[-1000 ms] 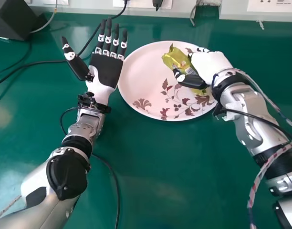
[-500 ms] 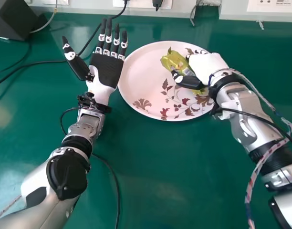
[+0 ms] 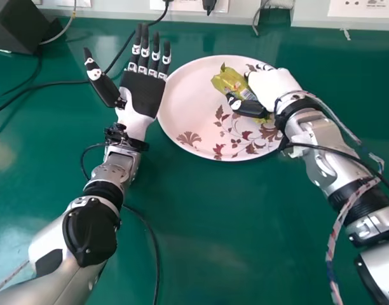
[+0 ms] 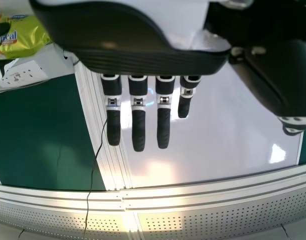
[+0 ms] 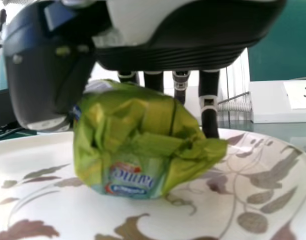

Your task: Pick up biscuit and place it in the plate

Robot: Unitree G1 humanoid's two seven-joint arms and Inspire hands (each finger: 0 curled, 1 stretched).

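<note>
Fingers (image 5: pixel 209 122) and thumb (image 5: pixel 35 85) of right hand (image 3: pixel 271 86) grasping biscuit (image 3: pixel 231 79), yellow-green wrapper between them. Biscuit over plate (image 3: pixel 188 121), right of its middle, toward far rim; can't tell if it touches plate. Versus earlier frames: right hand and biscuit shifted a bit left, further in over plate; right forearm (image 3: pixel 321 146) swung same way. Left hand (image 3: pixel 143 95) just left of plate, palm up, fingers straight, released; same pose as before. Plate hasn't moved; brown leaf print on its near right part. Green table (image 3: pixel 201 241) under plate. Black box (image 3: pixel 16 25) well off to far left of plate, white socket panel (image 3: pixel 366 7) beyond it, far right.
</note>
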